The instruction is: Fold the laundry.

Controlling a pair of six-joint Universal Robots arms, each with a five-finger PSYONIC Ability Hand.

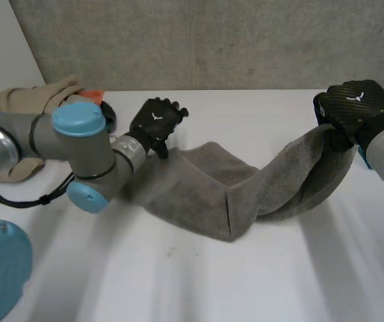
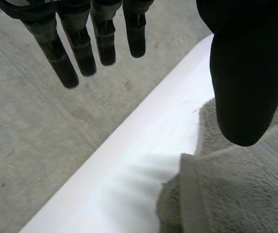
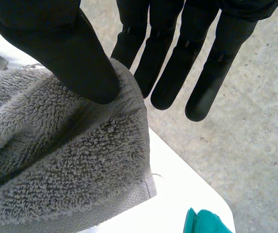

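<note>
Grey towel sprawls across the white table. The right hand holds its right end up off the surface, and the left hand is at its other end. Left wrist view: fingers straight and spread, thumb clear above the towel. Right wrist view: thumb pins the towel's edge against straight fingers.

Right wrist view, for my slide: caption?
Black right hand pinching an edge of the grey terry towel above the white table.
</note>
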